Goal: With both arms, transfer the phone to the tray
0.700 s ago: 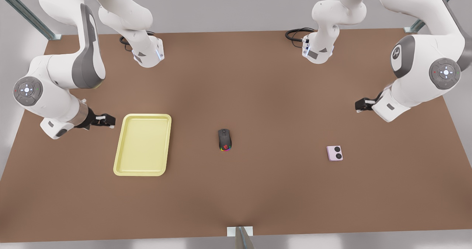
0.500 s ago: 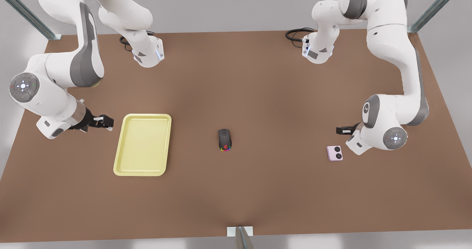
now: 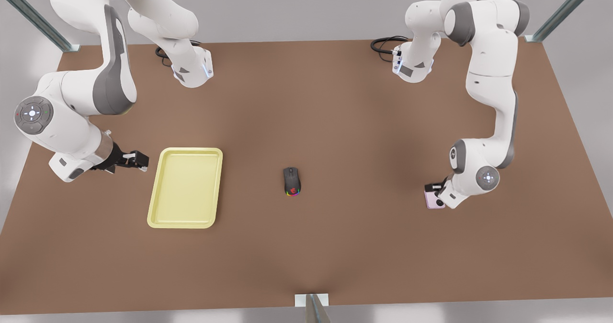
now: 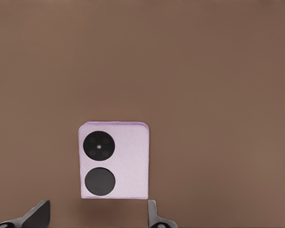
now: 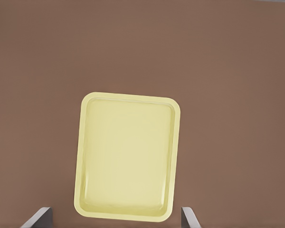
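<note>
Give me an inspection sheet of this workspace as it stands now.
Surface: brown table, flat.
Phone: pink, flat on the table, at the front view's right.
Tray: pale yellow, nothing in it, at the front view's left.
Clutter: black mouse mid-table.
Left tool: open, over the phone.
Right tool: open, beside the tray, waiting.
Cables: black loops by the arm bases.
Surroundings: metal frame struts, grey walls.

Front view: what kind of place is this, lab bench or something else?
Likely a simulated tabletop test rig, not a lived-in room: a bare brown table with two white arms bolted on, metal frame struts at the corners, and a few props: tray, mouse, phone.
</note>
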Tool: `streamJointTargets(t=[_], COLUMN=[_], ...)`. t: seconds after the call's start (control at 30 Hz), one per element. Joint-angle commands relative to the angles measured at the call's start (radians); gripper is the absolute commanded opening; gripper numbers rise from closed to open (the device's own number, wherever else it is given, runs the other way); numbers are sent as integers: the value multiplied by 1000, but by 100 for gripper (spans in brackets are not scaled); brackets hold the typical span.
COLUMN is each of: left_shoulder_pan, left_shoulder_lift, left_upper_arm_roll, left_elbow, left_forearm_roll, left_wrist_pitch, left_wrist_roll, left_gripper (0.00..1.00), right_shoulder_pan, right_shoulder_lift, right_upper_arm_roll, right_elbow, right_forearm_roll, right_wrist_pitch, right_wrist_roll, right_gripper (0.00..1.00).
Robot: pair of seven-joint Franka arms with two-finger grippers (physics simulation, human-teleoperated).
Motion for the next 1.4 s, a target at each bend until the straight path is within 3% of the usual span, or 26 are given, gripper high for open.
streamJointTargets(t=[0.0,1.17,1.23,1.37], left_shoulder_pan=[0,-13,-13,-13], left_shoulder_lift=[7,81,81,78], left_upper_arm_roll=[0,0,0,0], left_elbow=[-2,-6,-6,-6], left_forearm_roll=[-1,0,5,0], left_wrist_pitch=[154,179,176,176], left_wrist_roll=[30,-151,-150,-151], left_gripper=[100,100,69,69], right_shoulder_pan=[0,-12,-12,-12], right_shoulder_lift=[-1,25,25,25], right_upper_arm_roll=[0,0,-1,-1], right_elbow=[1,22,24,43], right_forearm_roll=[1,-5,-5,-7], right_wrist_pitch=[-2,-27,-28,-16], right_wrist_roll=[3,1,0,0], right_gripper=[100,100,100,100])
